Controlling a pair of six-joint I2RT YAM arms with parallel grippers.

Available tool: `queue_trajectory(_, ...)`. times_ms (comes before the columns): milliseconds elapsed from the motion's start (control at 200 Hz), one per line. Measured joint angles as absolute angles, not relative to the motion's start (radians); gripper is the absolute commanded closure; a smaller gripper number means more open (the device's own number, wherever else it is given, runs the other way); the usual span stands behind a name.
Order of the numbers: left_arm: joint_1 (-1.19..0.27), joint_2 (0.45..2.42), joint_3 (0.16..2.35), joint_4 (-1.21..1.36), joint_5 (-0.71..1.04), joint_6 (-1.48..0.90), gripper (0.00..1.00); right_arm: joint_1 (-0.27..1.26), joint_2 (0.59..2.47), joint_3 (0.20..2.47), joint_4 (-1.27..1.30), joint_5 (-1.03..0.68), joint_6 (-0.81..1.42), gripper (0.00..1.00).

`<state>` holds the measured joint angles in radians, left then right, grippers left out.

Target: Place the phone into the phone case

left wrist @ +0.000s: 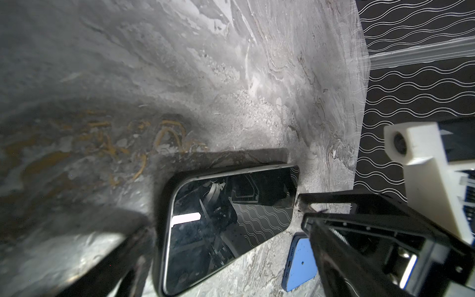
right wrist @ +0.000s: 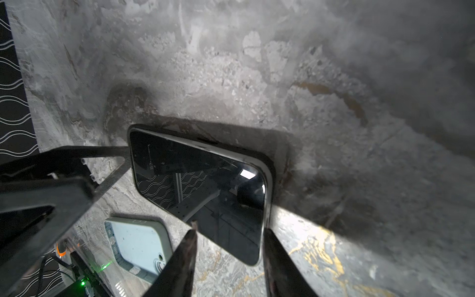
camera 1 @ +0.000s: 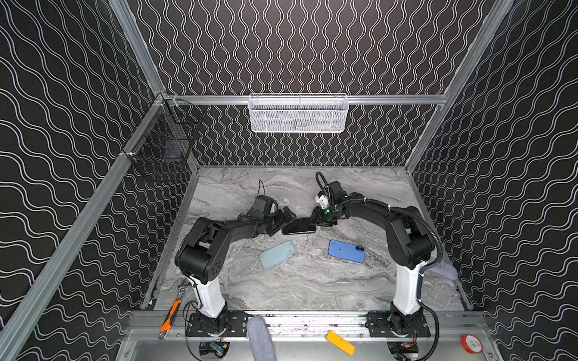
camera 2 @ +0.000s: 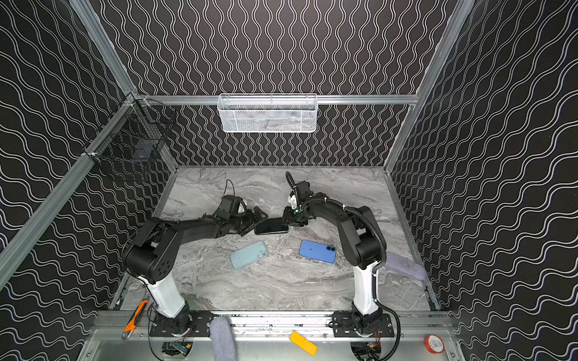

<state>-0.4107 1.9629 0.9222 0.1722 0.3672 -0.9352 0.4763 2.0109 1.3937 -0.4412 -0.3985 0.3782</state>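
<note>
- Along the desk's (camera 1: 312, 287) front edge, between the two arm bases, bare marble is lying open. It is offering the freest spot for a set-down.
- Toward mid-desk, the pale phone case (camera 1: 277, 254) is lying flat, left of centre. A blue phone (camera 1: 346, 251) is lying back-up to its right, well apart from it. A low carry over this strip could be knocking either one askew.
- Just beyond them, the black phone (camera 1: 299, 226) is lying screen-up on the desk, and is not yet in the pale case.
- The right pincer (camera 1: 314, 220) is standing part open at that phone's right end, not yet gripping it. A hold by that end alone would be risking the free end drooping, or the phone twisting out on the way to the case.
- The left pincer (camera 1: 281, 223) is standing wide open at the phone's left end, holding nothing. Closing off-line there could be shoving the phone away from the other pincer.
- In the wrist views a dark band is rimming the phone. I cannot tell whether it is shadow or a black shell.
- Toward the far edge, the desk is lying bare, leaving swinging room. The side edges are sitting near both elbows.
</note>
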Motion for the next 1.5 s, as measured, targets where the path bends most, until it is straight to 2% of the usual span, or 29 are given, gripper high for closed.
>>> queue_trajectory(190, -0.411, 1.963, 0.924, 0.170, 0.367, -0.935, 0.02, 0.490, 2.019, 1.401, -0.435, -0.398, 0.378, 0.61)
queue_trajectory(310, -0.411, 1.963, 0.925, 0.168, 0.369, -0.935, 0.02, 0.503, 2.034, 1.405, -0.431, -0.400, 0.377, 0.71)
queue_trajectory(370, -0.411, 1.964, 0.927, 0.163, 0.369, -0.935, 0.02, 0.509, 2.038, 1.405, -0.428, -0.400, 0.378, 0.73)
queue_trajectory(881, -0.411, 1.963, 0.929, 0.158, 0.369, -0.934, 0.02, 0.510, 2.002, 1.413, -0.455, -0.276, 0.373, 0.67)
queue_trajectory(1161, -0.411, 1.963, 0.930, 0.155, 0.369, -0.934, 0.02, 0.510, 2.005, 1.412, -0.461, -0.273, 0.367, 0.66)
queue_trajectory(1502, -0.411, 1.963, 0.934, 0.147, 0.366, -0.934, 0.02, 0.512, 2.028, 1.413, -0.460, -0.280, 0.357, 0.73)
